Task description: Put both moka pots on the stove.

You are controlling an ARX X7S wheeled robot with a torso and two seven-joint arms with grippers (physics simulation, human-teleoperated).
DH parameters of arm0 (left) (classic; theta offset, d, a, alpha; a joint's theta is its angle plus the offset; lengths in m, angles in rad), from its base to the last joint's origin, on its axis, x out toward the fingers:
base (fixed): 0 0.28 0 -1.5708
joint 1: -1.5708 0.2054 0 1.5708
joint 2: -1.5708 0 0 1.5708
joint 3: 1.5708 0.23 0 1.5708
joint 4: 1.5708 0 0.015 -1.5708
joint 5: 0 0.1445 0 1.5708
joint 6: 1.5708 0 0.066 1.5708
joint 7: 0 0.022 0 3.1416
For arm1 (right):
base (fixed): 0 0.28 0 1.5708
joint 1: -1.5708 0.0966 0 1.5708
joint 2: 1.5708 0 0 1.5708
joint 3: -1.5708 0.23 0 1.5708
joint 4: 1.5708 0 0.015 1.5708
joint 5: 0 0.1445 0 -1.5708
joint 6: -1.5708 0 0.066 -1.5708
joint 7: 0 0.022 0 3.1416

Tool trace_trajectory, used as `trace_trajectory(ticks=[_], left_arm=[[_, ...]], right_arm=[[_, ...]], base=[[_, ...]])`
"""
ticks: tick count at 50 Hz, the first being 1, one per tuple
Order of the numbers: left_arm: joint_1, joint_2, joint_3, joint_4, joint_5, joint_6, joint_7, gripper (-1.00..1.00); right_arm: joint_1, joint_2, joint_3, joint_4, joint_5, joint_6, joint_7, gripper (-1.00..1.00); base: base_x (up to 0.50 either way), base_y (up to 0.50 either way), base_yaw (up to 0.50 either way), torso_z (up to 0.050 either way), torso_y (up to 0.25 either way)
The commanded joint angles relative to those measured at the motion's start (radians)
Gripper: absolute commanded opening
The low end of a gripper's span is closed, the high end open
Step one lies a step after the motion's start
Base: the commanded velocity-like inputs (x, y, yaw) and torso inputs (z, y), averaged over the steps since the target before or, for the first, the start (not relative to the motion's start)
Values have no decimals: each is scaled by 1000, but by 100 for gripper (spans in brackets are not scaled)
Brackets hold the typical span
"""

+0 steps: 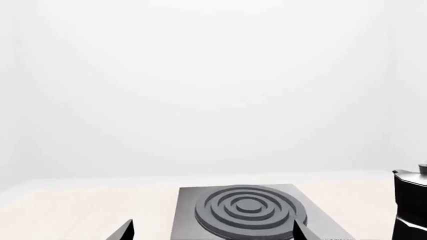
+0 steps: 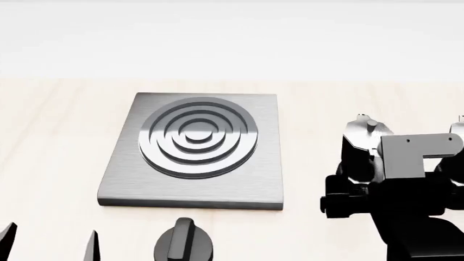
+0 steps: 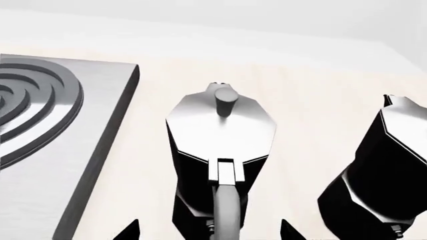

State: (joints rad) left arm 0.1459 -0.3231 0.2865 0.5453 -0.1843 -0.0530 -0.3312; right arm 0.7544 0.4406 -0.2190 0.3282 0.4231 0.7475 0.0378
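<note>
The stove (image 2: 119, 163), a flat grey plate with a ring burner, lies left of the middle. One moka pot (image 3: 220, 127) stands right of it, its handle turned toward my right gripper (image 3: 210, 232). That gripper is open, with a fingertip on each side of the handle and not touching it. The second moka pot (image 3: 387, 170) stands just right of the first. In the head view my right arm hides part of the first pot (image 2: 364, 133). My left gripper (image 2: 49, 244) is open and empty, low at the stove's near left, and faces the stove (image 1: 193, 210).
A squat black round knob (image 2: 185, 243) sits on the light wooden table (image 2: 51, 136) just in front of the stove. A white wall stands behind the table. A pot shows at the edge of the left wrist view (image 1: 410, 200).
</note>
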Motion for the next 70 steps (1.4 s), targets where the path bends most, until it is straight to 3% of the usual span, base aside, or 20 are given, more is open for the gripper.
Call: trace_trajectory(ticks=[1, 24, 25, 43, 60, 70], left_arm=[[-1, -1, 11, -6, 4, 4, -1, 100], [-6, -3, 31, -13, 7, 6, -5, 100], [-6, -4, 31, -13, 7, 6, -5, 100], [-6, -10, 38, -16, 8, 11, -10, 100], [-7, -7, 34, -23, -16, 21, -15, 100], [-10, -4, 23, -25, -52, 15, -18, 100]], right_arm=[[5, -10, -8, 61, -14, -46, -11, 100], [43, -43, -25, 216, -49, -148, -25, 100], [44, -43, -27, 219, -51, -152, -26, -100], [13, -37, -28, 159, -44, -161, -24, -100], [-27, 11, 4, -247, 22, -2, 61, -100], [-21, 14, -5, -310, 31, 27, 69, -100]], base=[[0, 0, 0, 0, 0], [0, 0, 0, 0, 0], [0, 0, 0, 0, 0], [1, 0, 0, 0, 0], [0, 0, 0, 0, 0], [0, 0, 0, 0, 0]])
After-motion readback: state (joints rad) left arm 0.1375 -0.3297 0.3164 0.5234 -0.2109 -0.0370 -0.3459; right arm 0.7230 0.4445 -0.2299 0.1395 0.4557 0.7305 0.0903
